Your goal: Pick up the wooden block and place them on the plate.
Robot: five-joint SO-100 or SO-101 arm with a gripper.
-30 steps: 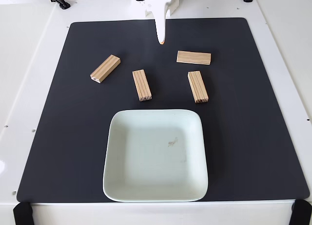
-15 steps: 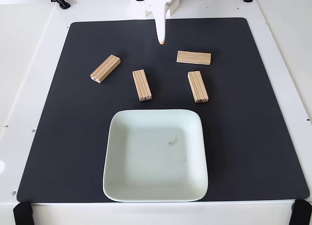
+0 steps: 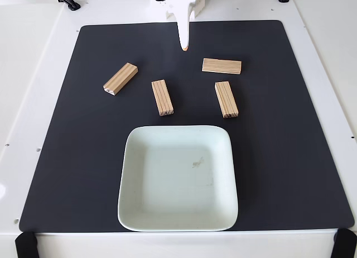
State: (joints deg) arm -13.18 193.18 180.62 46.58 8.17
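Lab-type robot test bench: white table (image 3: 33,73) with screw holes, black mat (image 3: 290,157) laid flat, black clamps (image 3: 25,244) at corners, bright even lighting.

Arm above pincer (image 3: 184,46) cut off at top edge; jaw gap unclear.

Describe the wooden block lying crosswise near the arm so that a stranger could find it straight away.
Start at the large pale mint-white square plate on the black mat. Look beyond its far right corner, past the upright-lying small light-tan wooden block, to the light-tan block behind it. Only this one lies straight across the view.
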